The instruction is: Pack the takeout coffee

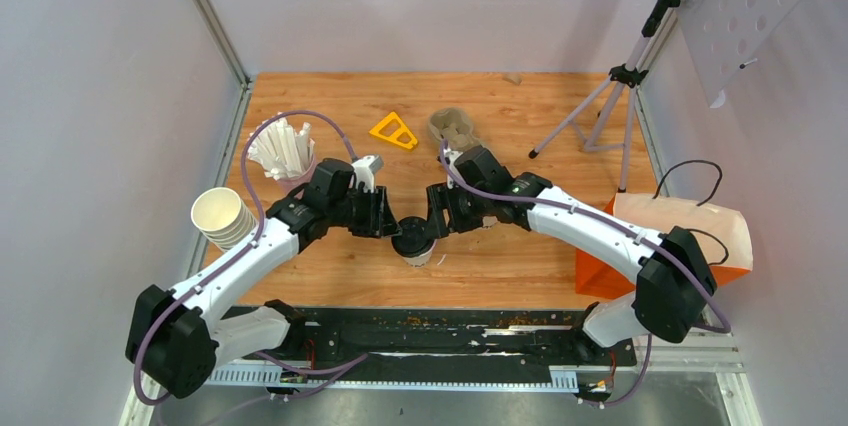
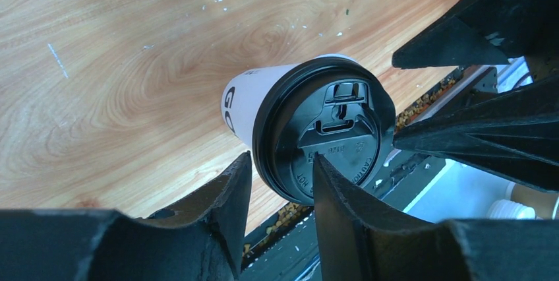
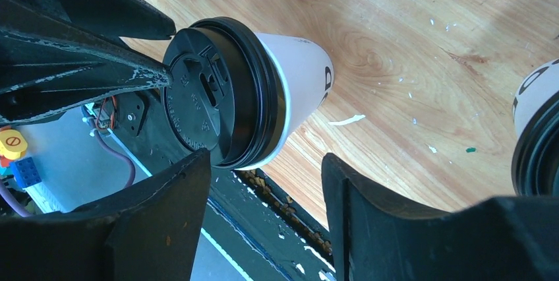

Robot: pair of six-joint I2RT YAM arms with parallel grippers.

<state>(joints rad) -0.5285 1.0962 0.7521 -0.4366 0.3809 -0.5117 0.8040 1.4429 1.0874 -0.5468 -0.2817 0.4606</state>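
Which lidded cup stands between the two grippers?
The cup near the table's front edge; the other lidded cup stands off to one side.

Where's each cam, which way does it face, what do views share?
Top external: above, behind the bases, looking down on the table; left arm and right arm show.
Left wrist: on the left arm, facing the lidded cup; left gripper fingers frame it.
Right wrist: on the right arm, facing that cup from the opposite side; right gripper fingers show.
Shared: all three see that cup.
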